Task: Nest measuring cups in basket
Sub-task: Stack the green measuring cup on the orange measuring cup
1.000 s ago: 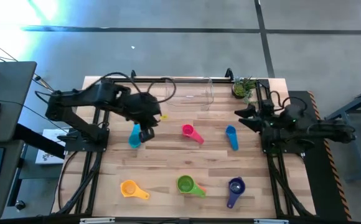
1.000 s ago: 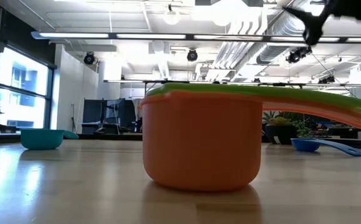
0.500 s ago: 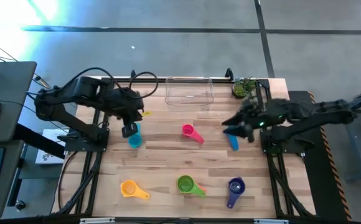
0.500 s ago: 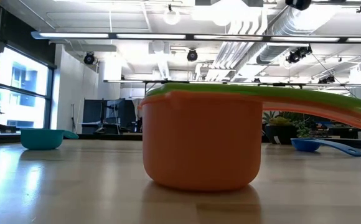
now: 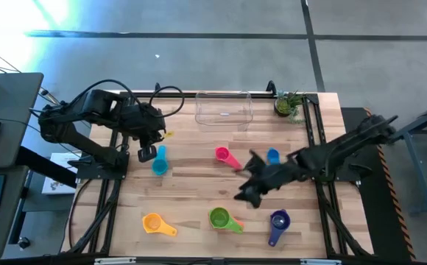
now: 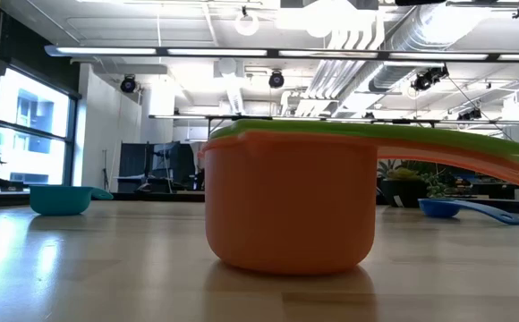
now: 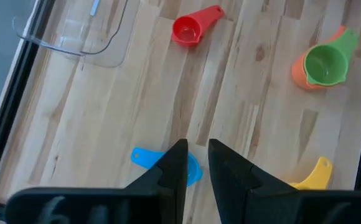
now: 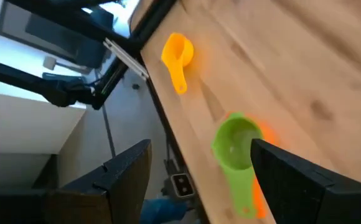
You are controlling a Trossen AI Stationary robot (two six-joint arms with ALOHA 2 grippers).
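Note:
The clear basket (image 5: pixel 224 110) stands at the far edge of the table. A green cup nested in an orange one (image 5: pixel 224 218) rests on its base near the near edge and fills the low view (image 6: pixel 286 197). The teal (image 5: pixel 160 160), pink (image 5: pixel 227 157), blue (image 5: pixel 274 156), yellow (image 5: pixel 157 224) and purple (image 5: pixel 277 224) cups lie scattered on the wood. My left gripper (image 5: pixel 147 153) hovers over the teal cup (image 7: pixel 148 158), its fingers a narrow gap apart (image 7: pixel 196 163). My right gripper (image 5: pixel 244 195) hangs open (image 8: pixel 199 177) above the wood between the pink and green cups.
A small potted plant (image 5: pixel 287 103) stands at the far right corner. Black frame rails run along the table's left and right sides. Bare wood lies between the pink cup and the near row of cups. My right arm crosses over the blue cup.
My right arm has swung from the table's right edge by the plant toward the middle and the near edge, still short of the green cup. My left gripper has drawn back toward the left, from just right of the teal cup to above it. No cup has moved.

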